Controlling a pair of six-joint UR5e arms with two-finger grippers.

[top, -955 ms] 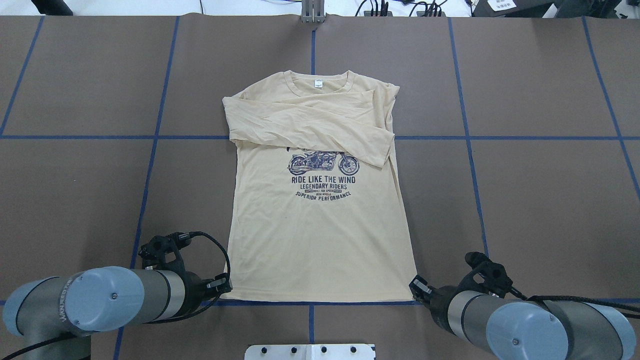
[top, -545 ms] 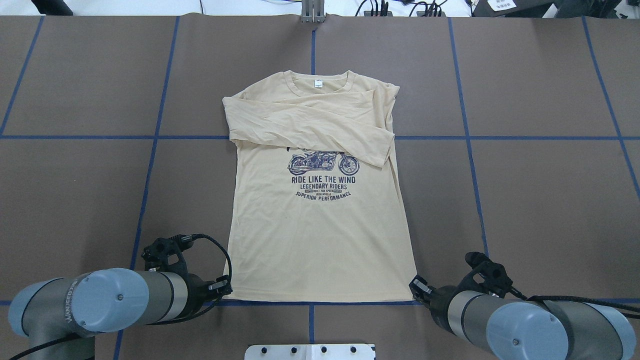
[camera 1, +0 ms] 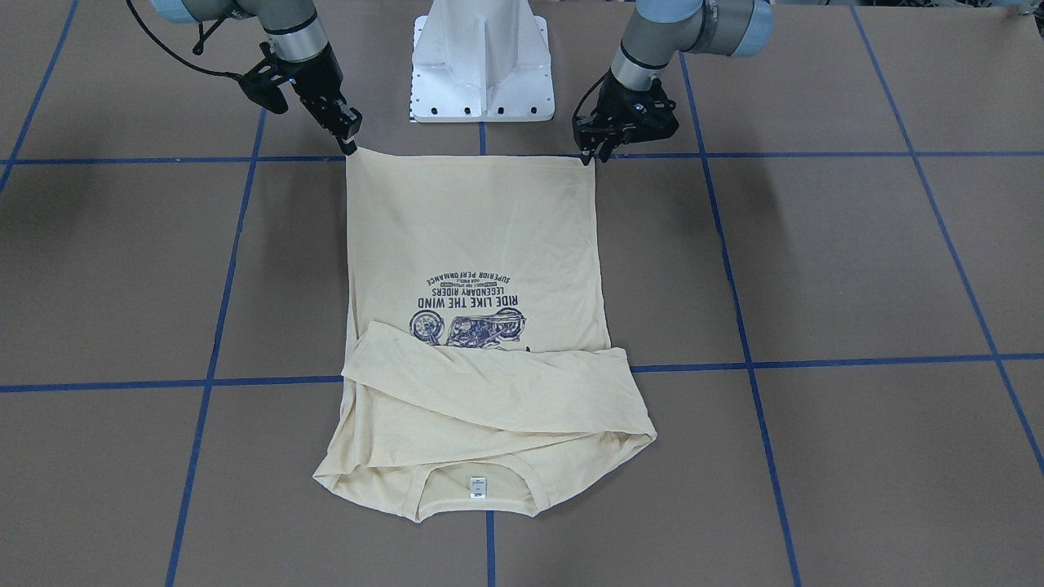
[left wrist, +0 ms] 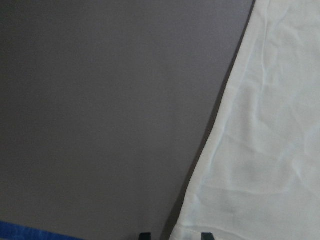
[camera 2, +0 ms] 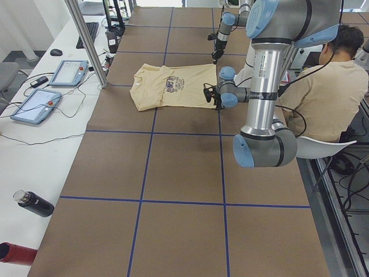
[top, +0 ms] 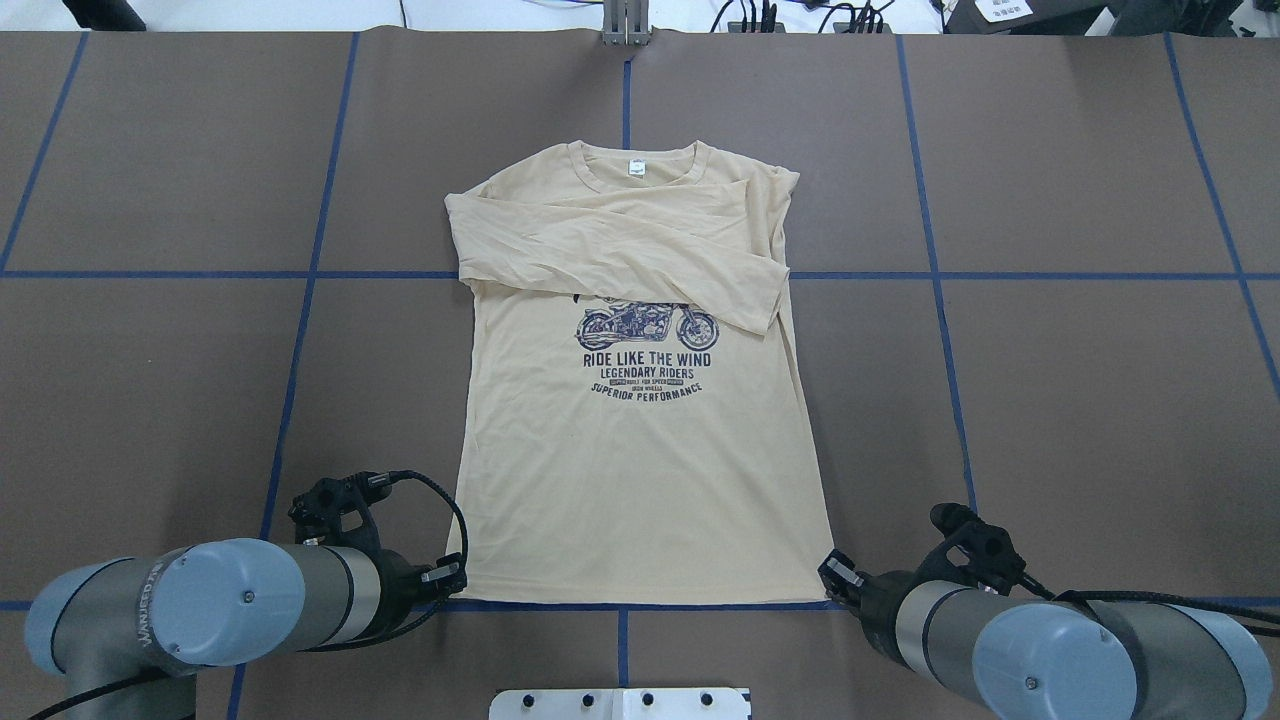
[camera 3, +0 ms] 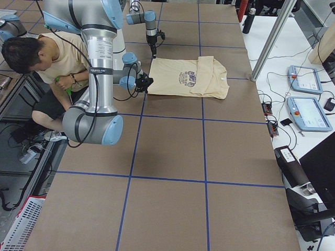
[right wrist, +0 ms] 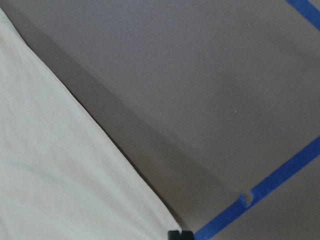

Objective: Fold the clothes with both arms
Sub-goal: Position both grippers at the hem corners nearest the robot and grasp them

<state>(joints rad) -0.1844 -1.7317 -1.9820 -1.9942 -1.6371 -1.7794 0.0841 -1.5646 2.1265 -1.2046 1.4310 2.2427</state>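
The cream-yellow long-sleeved T-shirt [top: 640, 480] lies flat and face up on the brown table, with both sleeves folded across the chest and the hem toward me. It also shows in the front view [camera 1: 473, 228]. My left gripper [camera 1: 589, 155] is low at the hem's left corner [top: 462, 592]. In the left wrist view [left wrist: 175, 235] its two fingertips stand apart with the cloth corner between them. My right gripper [camera 1: 349, 147] is at the other hem corner [top: 828, 595]. In the right wrist view [right wrist: 180, 235] its tips are together on the cloth's corner.
The white pedestal base [camera 1: 481, 73] stands just behind the hem. Blue tape lines [top: 300, 275] cross the table. A seated person [camera 2: 323, 86] is behind the robot. Tablets [camera 2: 34, 104] and bottles [camera 2: 31, 203] lie on the side bench beyond a metal post [camera 2: 86, 43].
My left arm has shifted slightly toward the shirt's hem corner and a little lower. The right arm and the shirt have not moved.
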